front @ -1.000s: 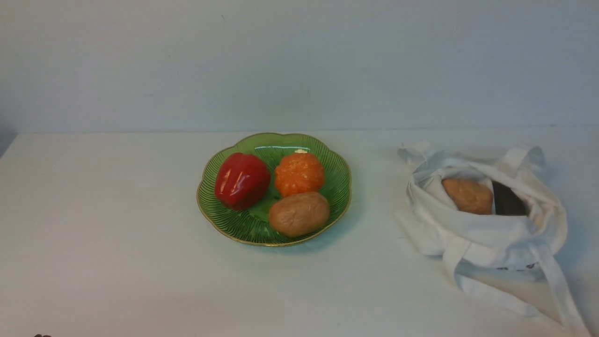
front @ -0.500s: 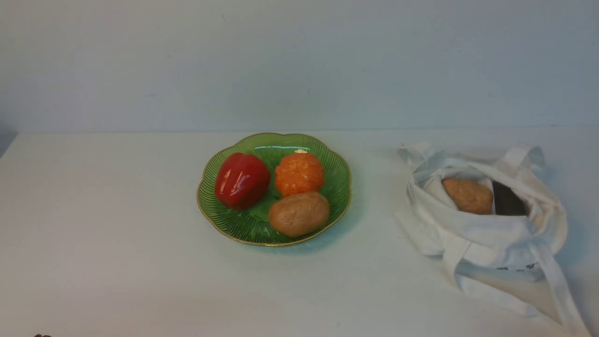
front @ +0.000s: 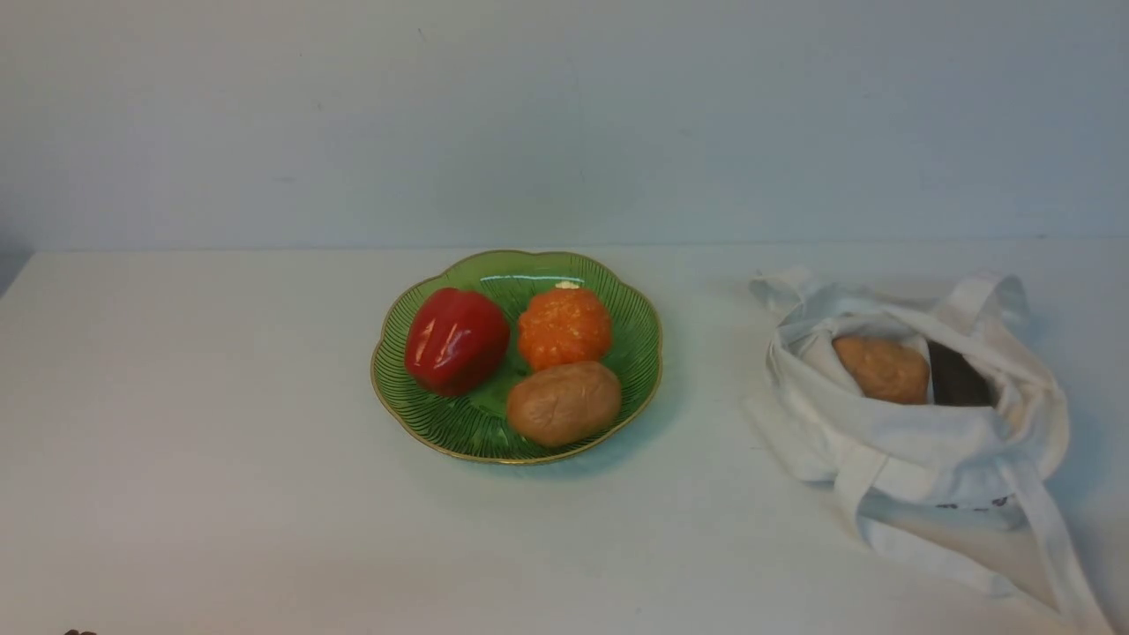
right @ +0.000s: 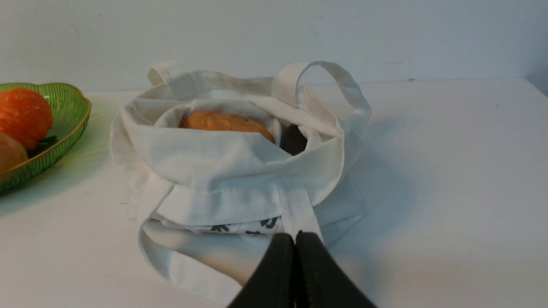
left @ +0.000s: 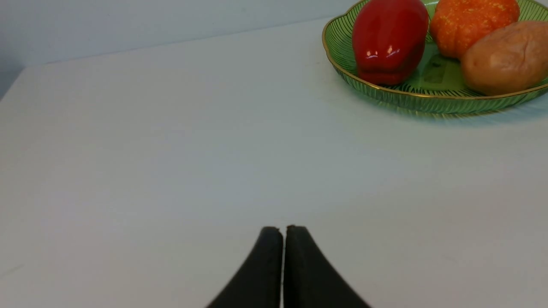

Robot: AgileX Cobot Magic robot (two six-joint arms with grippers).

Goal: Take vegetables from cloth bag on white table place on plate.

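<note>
The green plate (front: 423, 406) sits mid-table and holds one tan potato-like vegetable (front: 563, 402) at its near right. It also shows in the left wrist view (left: 505, 57), on the plate (left: 342, 51). The white cloth bag (front: 917, 432) lies to the right, with a second orange-brown vegetable (front: 880, 368) in its open mouth. The right wrist view shows the bag (right: 222, 171) and that vegetable (right: 222, 122). My left gripper (left: 282, 229) is shut and empty, near the table's front left. My right gripper (right: 294, 235) is shut and empty, just in front of the bag.
A glossy red bell pepper (front: 454, 339) and an orange ribbed pumpkin piece (front: 564, 326) also lie on the plate. A dark object (front: 957, 379) sits in the bag beside the vegetable. The bag's strap (front: 1054, 547) trails toward the front right edge of the white table (front: 220, 441).
</note>
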